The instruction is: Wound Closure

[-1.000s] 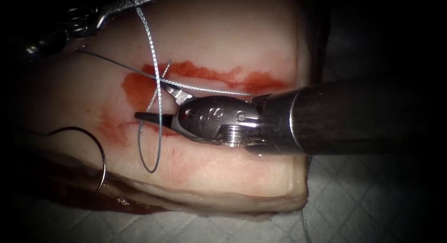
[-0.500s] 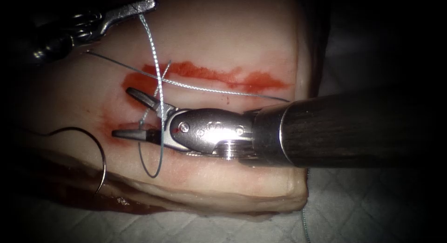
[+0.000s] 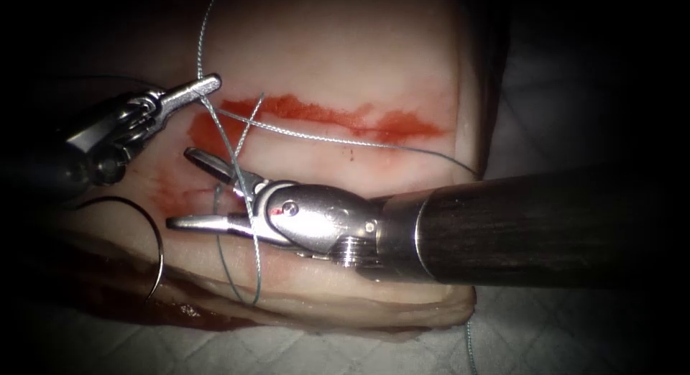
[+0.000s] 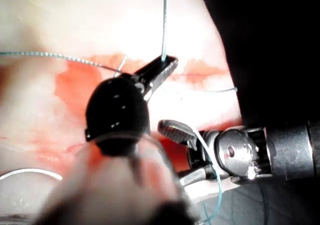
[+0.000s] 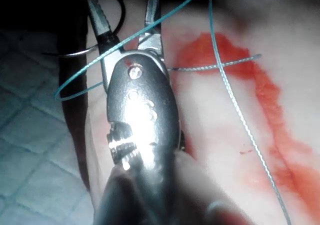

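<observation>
Nearest, the right tool lies level across the tissue, jaws spread wide and holding nothing, thread looped over its neck. The needle rests free at the tissue's left front edge. Farther back, the left tool, jaws clamped on the thread, has come down toward the red fluid since a second ago.

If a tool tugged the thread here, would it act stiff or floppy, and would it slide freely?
The thread probably acts limp: it drapes in a loop over the right tool, whose jaws stand open around it. It likely straightens under pull, as the run leaving the left tool, shut on it, looks taut. Its twisted surface may drag slightly across the tissue.
</observation>
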